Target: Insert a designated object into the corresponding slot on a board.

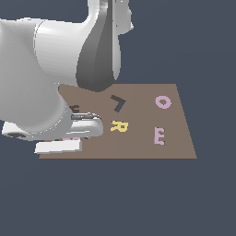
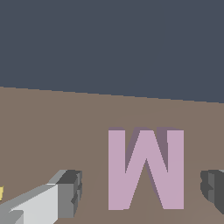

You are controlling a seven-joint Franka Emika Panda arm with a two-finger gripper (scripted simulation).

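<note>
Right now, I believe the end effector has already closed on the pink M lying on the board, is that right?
Not quite: the wrist view shows the end effector open, its fingers standing apart on either side of the pink M, which does lie on the board.

letters R (image 1: 119, 126), E (image 1: 159, 136), O (image 1: 162, 102) on board (image 1: 138, 147)

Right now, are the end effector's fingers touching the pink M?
Apart. The wrist view shows bare board between the M and each of the fingers, which straddle it.
</note>
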